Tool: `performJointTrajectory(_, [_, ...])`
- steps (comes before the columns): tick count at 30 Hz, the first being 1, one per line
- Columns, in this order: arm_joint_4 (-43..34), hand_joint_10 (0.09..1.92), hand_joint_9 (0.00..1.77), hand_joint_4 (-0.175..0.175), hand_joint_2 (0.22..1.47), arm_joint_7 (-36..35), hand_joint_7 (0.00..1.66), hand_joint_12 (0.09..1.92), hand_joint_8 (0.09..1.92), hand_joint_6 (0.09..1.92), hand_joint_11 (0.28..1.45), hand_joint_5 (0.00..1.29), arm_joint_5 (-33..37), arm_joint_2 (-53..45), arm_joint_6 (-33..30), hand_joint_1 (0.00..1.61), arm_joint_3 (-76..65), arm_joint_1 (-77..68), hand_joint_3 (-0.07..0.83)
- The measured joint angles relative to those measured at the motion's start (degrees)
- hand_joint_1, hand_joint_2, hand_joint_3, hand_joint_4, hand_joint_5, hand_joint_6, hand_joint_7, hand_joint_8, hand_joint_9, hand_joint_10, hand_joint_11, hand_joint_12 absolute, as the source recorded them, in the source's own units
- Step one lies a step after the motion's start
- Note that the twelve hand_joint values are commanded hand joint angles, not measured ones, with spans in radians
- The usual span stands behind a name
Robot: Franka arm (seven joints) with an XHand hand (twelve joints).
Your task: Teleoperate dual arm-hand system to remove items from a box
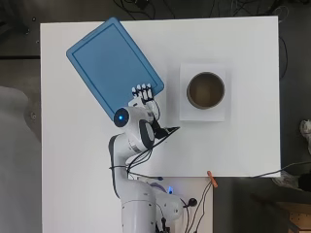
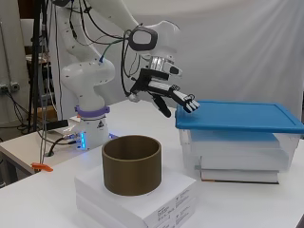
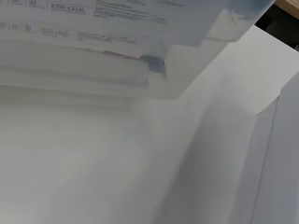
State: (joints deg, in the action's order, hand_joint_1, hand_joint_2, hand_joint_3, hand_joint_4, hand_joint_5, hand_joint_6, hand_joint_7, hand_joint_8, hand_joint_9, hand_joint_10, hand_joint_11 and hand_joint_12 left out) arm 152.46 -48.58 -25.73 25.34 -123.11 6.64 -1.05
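White table: hand, fingers extended, at blue lid edge.

Blue lid on a clear box, brown ring on white packs, white table, black-and-white hand, white arm

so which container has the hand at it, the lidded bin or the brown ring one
The clear bin with the blue lid: the hand reaches its near corner. The brown cylinder sits apart on white boxes.
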Motion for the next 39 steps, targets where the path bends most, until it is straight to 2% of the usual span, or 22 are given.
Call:
performJointTrajectory(6, [-0.37,0.09,0.22,0.009,0.88,-0.06,0.09,0.09,0.09,0.09,0.37,0.09,0.12,-1.76,-1.49,0.58,-0.20,-0.15,0.018])
performJointTrajectory(7, [0.09,0.09,0.25,0.021,0.93,-0.58,0.13,0.09,0.09,0.09,0.37,0.17,-0.01,-1.85,-3.70,0.63,-0.59,-0.25,0.023])
performJointTrajectory(8, [0.45,0.28,0.56,-0.048,1.00,-0.82,0.44,0.09,0.33,0.46,0.53,0.43,-0.30,-1.54,-6.39,0.90,-0.86,-0.33,0.017])
performJointTrajectory(9, [0.48,0.55,0.84,-0.081,1.06,-1.16,0.70,0.42,0.68,0.74,0.63,0.62,-0.24,-1.35,-8.05,1.07,-1.07,-0.41,0.011])
performJointTrajectory(10, [0.29,0.80,0.97,-0.110,1.09,-1.92,0.82,0.75,0.91,0.90,0.65,0.72,0.28,-1.45,-9.07,1.20,-1.41,-0.51,0.006])
performJointTrajectory(11, [-0.25,0.96,0.99,-0.139,1.12,-3.64,0.85,0.94,1.07,1.07,0.64,0.73,1.70,-1.76,-9.35,1.28,-2.03,-0.65,0.007])
performJointTrajectory(13, [-1.48,1.03,0.97,-0.163,1.18,-9.48,0.81,1.12,1.23,1.49,0.61,0.64,6.42,-2.34,-8.00,1.33,-3.21,-0.80,0.008])
performJointTrajectory(14, [-2.07,1.05,0.94,-0.170,1.20,-13.26,0.78,1.11,1.26,1.62,0.59,0.61,9.20,-2.55,-6.99,1.33,-3.50,-0.85,0.005])
performJointTrajectory(16, [-3.49,1.06,0.85,-0.175,1.23,-18.57,0.76,0.74,1.29,1.75,0.60,0.62,12.29,-2.91,-4.98,1.32,-3.79,-0.92,0.001])
performJointTrajectory(19, [-6.66,0.30,0.90,-0.175,1.26,-19.78,0.73,0.17,1.37,1.51,0.66,0.67,13.39,-3.00,-0.49,1.20,-3.56,-1.02,0.003])
performJointTrajectory(22, [-9.83,0.09,0.93,-0.175,1.26,-17.13,0.72,0.09,1.39,1.45,0.66,0.69,13.91,-1.64,3.21,1.18,-2.24,-1.26,0.001])
performJointTrajectory(23, [-10.68,0.09,0.90,-0.049,1.26,-16.89,0.74,0.09,1.02,1.44,0.64,0.70,13.89,-1.19,3.58,1.07,-1.44,-1.45,0.001])
performJointTrajectory(24, [-11.22,0.09,0.89,0.052,1.25,-17.01,0.78,0.09,0.63,1.41,0.63,0.71,14.05,-0.41,3.55,1.00,-0.39,-1.77,0.001])
performJointTrajectory(25, [-11.58,0.09,0.88,0.113,1.25,-17.12,0.83,0.09,0.36,1.39,0.62,0.72,14.35,0.25,3.12,0.95,0.54,-2.18,0.001])
performJointTrajectory(27, [-11.13,0.09,0.87,0.153,1.25,-18.27,0.88,0.09,0.10,1.39,0.61,0.71,15.14,1.56,1.50,0.91,1.55,-2.92,0.003])
performJointTrajectory(29, [-9.78,0.09,0.92,0.022,1.24,-22.86,0.86,0.09,0.74,1.50,0.63,0.67,17.09,2.49,-2.34,1.07,1.65,-3.62,0.011])
performJointTrajectory(30, [-9.50,0.42,0.90,-0.059,1.23,-25.86,0.82,0.09,0.96,1.53,0.65,0.66,18.45,2.25,-3.99,1.17,1.75,-3.97,0.006])
performJointTrajectory(31, [-10.01,0.77,0.87,-0.114,1.23,-29.05,0.78,0.09,1.11,1.56,0.66,0.64,20.23,1.59,-4.98,1.25,1.90,-4.40,0.005])
performJointTrajectory(32, [-11.69,0.67,0.84,-0.088,1.24,-31.66,0.76,0.09,0.85,1.52,0.66,0.65,21.91,0.79,-5.34,1.16,2.27,-4.82,0.004])
performJointTrajectory(35, [-19.53,1.01,0.95,-0.158,1.19,-35.38,0.80,0.09,1.08,1.42,0.77,0.67,24.73,-3.50,-6.40,1.31,4.28,-5.66,-0.005])
performJointTrajectory(38, [-29.48,1.09,0.95,-0.174,1.19,-35.88,0.76,0.09,1.24,1.40,0.79,0.70,25.53,-10.28,-5.72,1.34,7.88,-6.66,-0.001])
performJointTrajectory(39, [-32.42,1.10,0.90,-0.175,1.19,-35.65,0.81,0.09,1.24,1.42,0.70,0.69,25.07,-12.40,-4.27,1.34,8.97,-7.03,0.000])
